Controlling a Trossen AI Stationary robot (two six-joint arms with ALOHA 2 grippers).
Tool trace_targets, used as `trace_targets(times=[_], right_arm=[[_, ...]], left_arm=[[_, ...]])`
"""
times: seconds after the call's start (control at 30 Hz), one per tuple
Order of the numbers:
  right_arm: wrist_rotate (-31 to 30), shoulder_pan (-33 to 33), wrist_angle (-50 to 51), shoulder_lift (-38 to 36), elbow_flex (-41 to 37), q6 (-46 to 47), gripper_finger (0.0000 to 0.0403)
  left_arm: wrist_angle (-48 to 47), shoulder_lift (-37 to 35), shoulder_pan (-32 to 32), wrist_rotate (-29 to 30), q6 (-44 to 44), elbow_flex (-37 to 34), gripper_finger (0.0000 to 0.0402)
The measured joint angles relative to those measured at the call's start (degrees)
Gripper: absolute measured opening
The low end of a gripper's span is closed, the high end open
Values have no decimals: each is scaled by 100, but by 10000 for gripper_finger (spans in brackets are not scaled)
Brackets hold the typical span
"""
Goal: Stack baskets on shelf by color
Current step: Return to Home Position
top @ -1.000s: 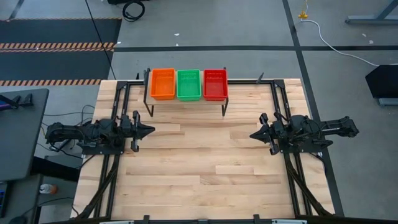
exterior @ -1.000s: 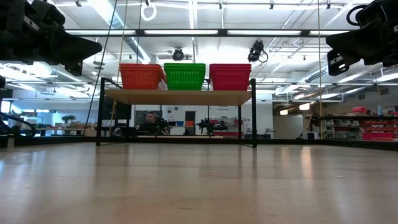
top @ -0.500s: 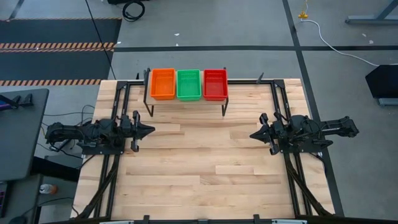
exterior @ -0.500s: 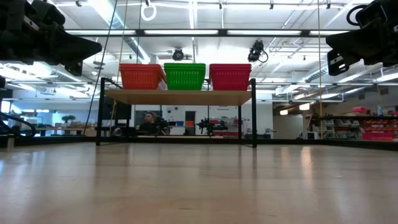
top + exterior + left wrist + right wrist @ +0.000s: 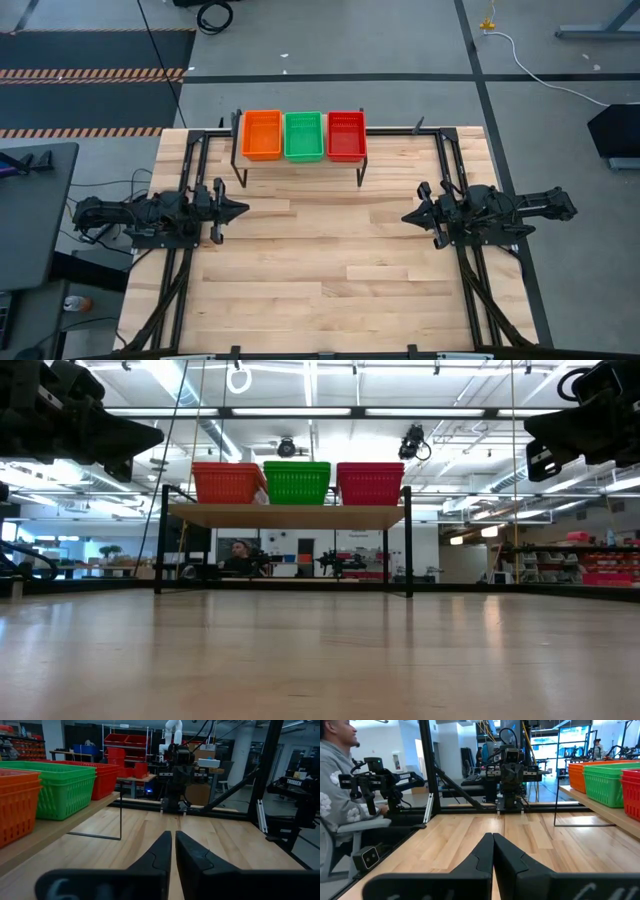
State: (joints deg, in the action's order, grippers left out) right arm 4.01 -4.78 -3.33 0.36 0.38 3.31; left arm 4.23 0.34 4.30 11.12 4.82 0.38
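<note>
The orange baskets (image 5: 262, 134), green baskets (image 5: 304, 135) and red baskets (image 5: 346, 135) sat in three nested stacks side by side on the shelf (image 5: 290, 516), at the far edge of the table (image 5: 330, 270), orange nearest the left arm. The left gripper (image 5: 240, 209) and right gripper (image 5: 408, 216) hung well apart over opposite sides, pointing at each other. Each had its fingers closed together and held nothing.

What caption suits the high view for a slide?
Orange, green, red baskets side by side on the shelf; left gripper and right gripper shut above the table.
</note>
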Motion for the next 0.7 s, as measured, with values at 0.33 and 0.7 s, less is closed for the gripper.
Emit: trace_targets(times=[0.33, 0.7], right_arm=[[0, 0, 0, 0, 0, 0, 12], [2, 0, 0, 0, 0, 0, 12]], left_arm=[[0, 2, 2, 1, 0, 0, 28], [0, 4, 103, 26, 0, -2, 34]])
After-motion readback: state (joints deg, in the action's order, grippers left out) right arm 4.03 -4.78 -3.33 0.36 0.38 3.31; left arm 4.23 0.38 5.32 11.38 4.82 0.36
